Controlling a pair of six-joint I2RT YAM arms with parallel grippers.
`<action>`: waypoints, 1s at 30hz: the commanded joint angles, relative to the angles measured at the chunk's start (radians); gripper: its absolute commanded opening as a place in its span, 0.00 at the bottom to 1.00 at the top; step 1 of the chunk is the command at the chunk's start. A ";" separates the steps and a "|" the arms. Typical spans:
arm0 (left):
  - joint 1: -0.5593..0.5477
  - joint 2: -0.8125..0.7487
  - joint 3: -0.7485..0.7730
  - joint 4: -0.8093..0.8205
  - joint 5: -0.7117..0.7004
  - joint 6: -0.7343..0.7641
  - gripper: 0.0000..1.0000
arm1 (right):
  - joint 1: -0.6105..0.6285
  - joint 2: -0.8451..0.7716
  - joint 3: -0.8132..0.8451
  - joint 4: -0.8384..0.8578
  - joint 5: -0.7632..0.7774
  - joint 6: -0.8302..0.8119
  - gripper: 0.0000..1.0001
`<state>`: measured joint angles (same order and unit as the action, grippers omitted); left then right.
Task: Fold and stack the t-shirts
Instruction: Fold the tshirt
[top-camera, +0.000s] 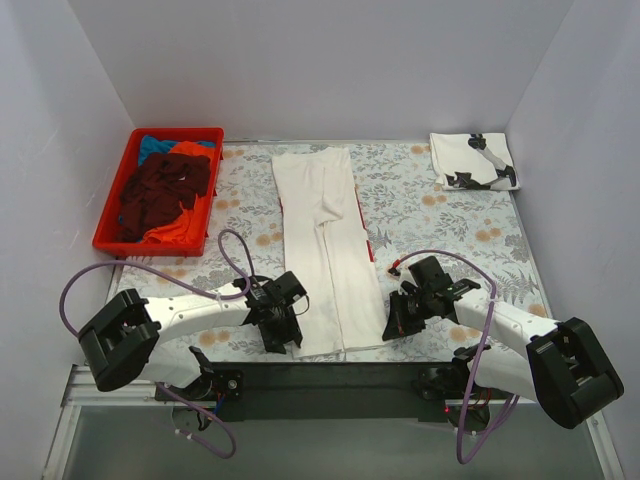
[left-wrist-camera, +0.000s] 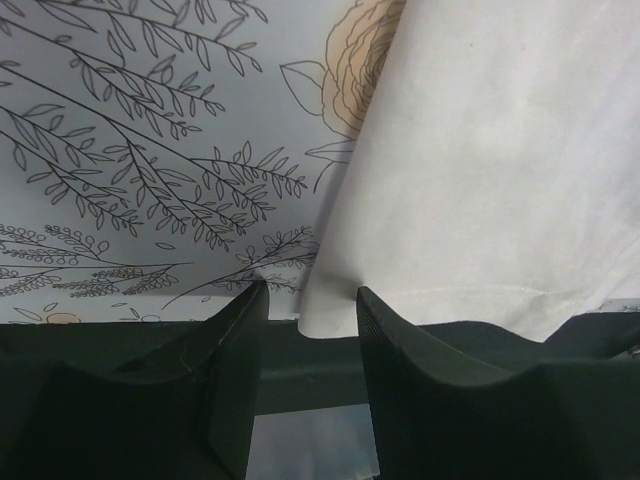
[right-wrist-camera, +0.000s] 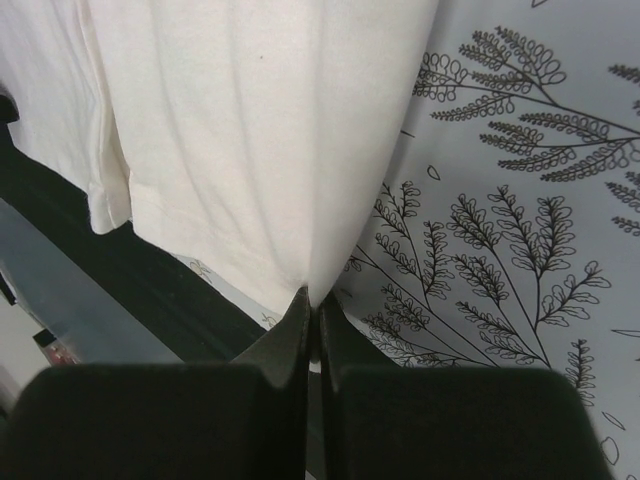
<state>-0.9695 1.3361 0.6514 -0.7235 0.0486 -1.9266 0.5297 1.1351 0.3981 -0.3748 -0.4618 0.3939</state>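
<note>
**Taking the near hem of the white t-shirt for the cross fold**

The white t-shirt (top-camera: 320, 250) lies in the middle of the table, folded lengthwise into a long narrow strip. It runs from the far side to the near edge, where its hem reaches the dark front rail. I judge that the step in hand is to take both near corners, so that the strip can be folded across its length.

The right gripper (right-wrist-camera: 315, 310) is on the right near corner. Its fingers (right-wrist-camera: 290, 340) are pressed together, and the cloth runs into their tips with small wrinkles, so I read this as a pinch on the shirt. The left gripper (left-wrist-camera: 312, 300) is at the left near corner. Its fingers (left-wrist-camera: 230, 350) stand apart, with the corner of the hem between them and not clamped.

For the next move I would close the left side on both layers. Then I would lift the two corners level and carry them toward the far end, so that the fold does not go skew.

Plain pale walls (top-camera: 300, 60) enclose the cell on three sides. The table (top-camera: 450, 220) is covered with a flowered cloth. At the far left stands a red crate (top-camera: 150, 248) holding a heap of maroon, orange and blue t-shirts (top-camera: 165, 190). At the far right a folded t-shirt with black print (top-camera: 473, 160) lies well apart from the strip.
</note>
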 joint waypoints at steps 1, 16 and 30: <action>-0.009 0.021 0.002 0.006 0.033 0.009 0.39 | 0.003 0.006 -0.019 -0.023 -0.003 -0.010 0.01; -0.020 0.037 -0.012 0.006 0.069 0.012 0.00 | 0.006 -0.009 -0.021 -0.021 -0.040 -0.006 0.01; -0.089 -0.215 -0.075 -0.047 0.136 -0.063 0.00 | 0.093 -0.114 0.054 -0.251 -0.049 0.000 0.01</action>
<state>-1.0573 1.1343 0.5667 -0.7773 0.1890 -1.9614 0.6182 1.0100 0.3969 -0.5690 -0.5098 0.3939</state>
